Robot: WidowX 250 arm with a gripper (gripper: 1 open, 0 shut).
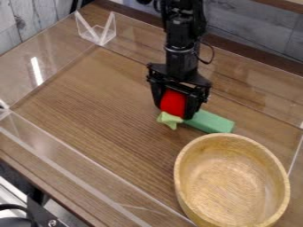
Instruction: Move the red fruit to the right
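The red fruit (175, 103) is a small strawberry-like toy with a light-green leafy cap at its near side. It rests on the wooden table, against the left end of the flat green block (208, 121). My gripper (178, 99) points straight down over the fruit. Its black fingers (155, 92) stand on either side of the fruit and are closed on it.
A wooden bowl (233, 185) sits at the front right, close to the green block. Clear acrylic walls (48, 62) edge the table on the left and front. A clear folded stand (95, 28) is at the back left.
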